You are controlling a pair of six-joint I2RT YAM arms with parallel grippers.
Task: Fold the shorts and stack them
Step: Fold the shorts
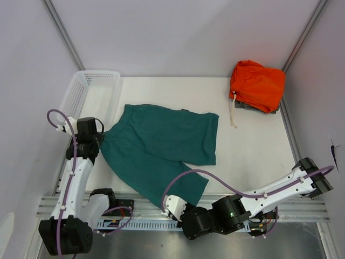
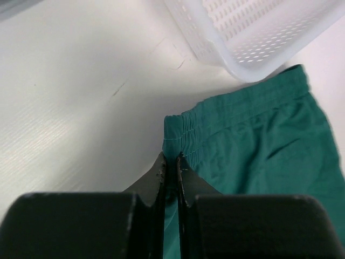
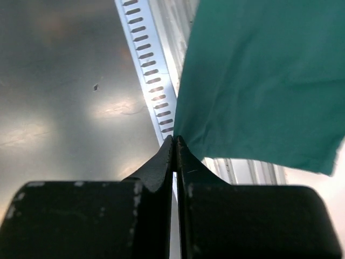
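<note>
The teal-green shorts [image 1: 161,143] lie spread on the white table, waistband to the left and legs to the right and the near side. My left gripper [image 1: 101,141] is shut on the waistband's near-left corner; the left wrist view shows the fabric [image 2: 259,145] pinched between the closed fingers [image 2: 171,161]. My right gripper [image 1: 170,206] is at the near table edge, shut on the corner of the near leg's hem. In the right wrist view the teal cloth [image 3: 259,81] runs up from the closed tips [image 3: 174,141]. The drawstring is hidden.
A white plastic basket [image 1: 89,94] stands at the back left, close to the waistband; it also shows in the left wrist view [image 2: 253,32]. A folded orange garment [image 1: 257,85] lies at the back right. A slotted metal rail [image 3: 151,81] runs along the near edge.
</note>
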